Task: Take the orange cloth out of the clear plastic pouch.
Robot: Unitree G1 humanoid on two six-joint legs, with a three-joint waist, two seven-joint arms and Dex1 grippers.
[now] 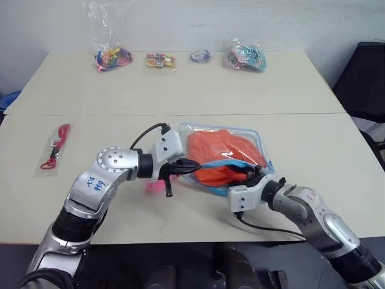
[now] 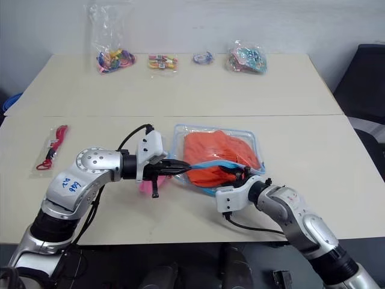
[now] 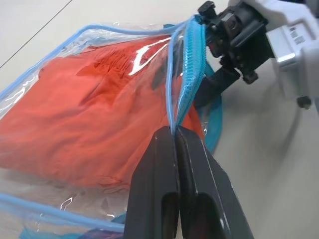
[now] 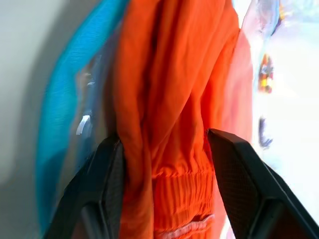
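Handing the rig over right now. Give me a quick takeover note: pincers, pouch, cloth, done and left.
Left pincer: shut on the blue zipper trim of the clear plastic pouch, pinching one side of the mouth.
Right pincer: open, fingers either side of a bunched fold of the orange cloth at the pouch mouth; not closed on it.
Pouch lies on the table in front of the robot, mouth toward the pincers. Cloth is mostly inside, a fold bulging at the opening.
Done: pouch opened and held.
Left: close the right pincer on the cloth, draw it fully out while the left holds the pouch.
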